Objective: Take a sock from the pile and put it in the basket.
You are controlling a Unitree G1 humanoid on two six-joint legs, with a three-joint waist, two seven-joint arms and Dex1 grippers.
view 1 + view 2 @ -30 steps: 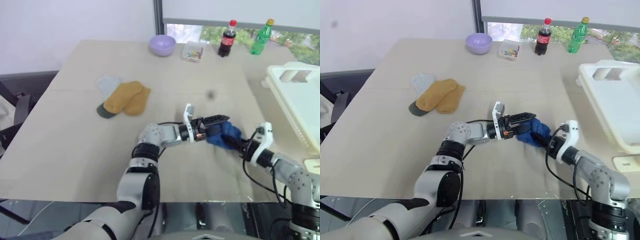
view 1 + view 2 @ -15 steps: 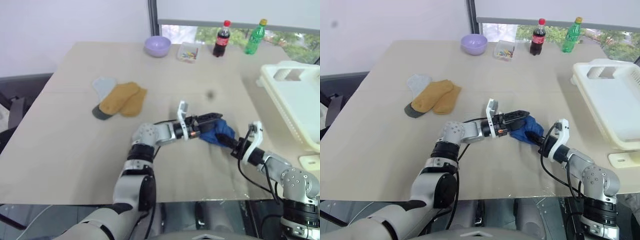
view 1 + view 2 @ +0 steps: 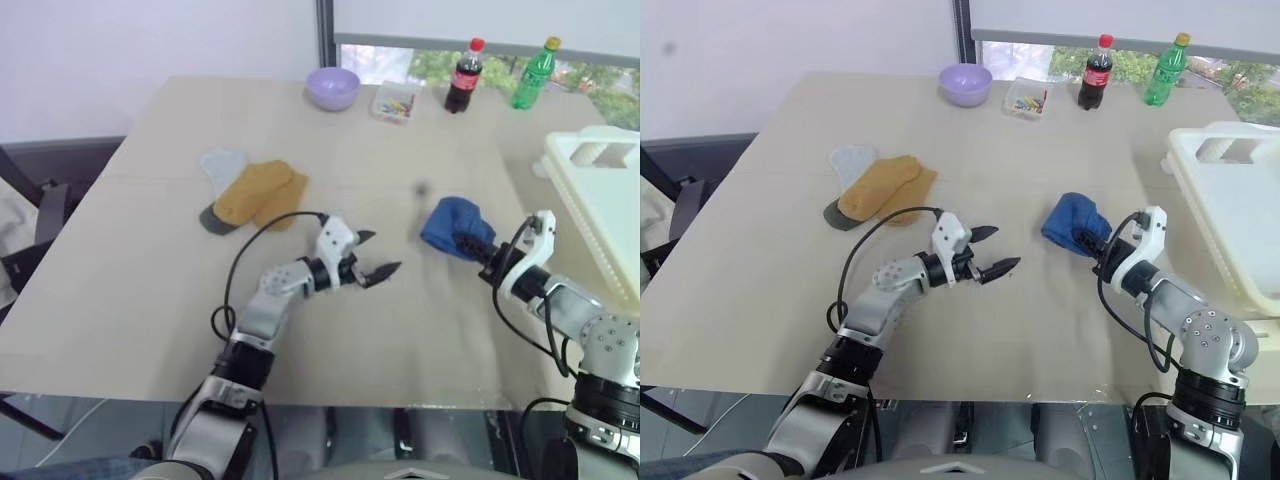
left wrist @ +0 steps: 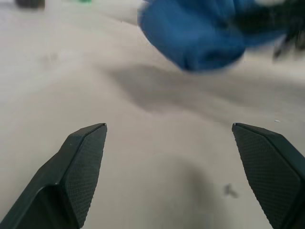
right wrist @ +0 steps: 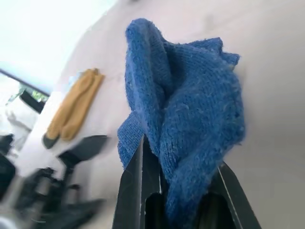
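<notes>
Right gripper [image 3: 478, 252] clamped on crumpled royal-blue knit sock [image 3: 450, 227], apparently lifted off the beige table [image 3: 150, 250]. Left gripper [image 3: 378, 256] spread wide, empty, sock ahead of its fingertips, well apart.

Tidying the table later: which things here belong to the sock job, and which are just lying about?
Job: blue sock in right gripper, pile, basket, open left gripper.
Lying about: lilac bowl, small tray, cola bottle, green bottle.

bare table [image 3: 440, 330] toward basket [image 3: 600, 210], nothing between
</notes>
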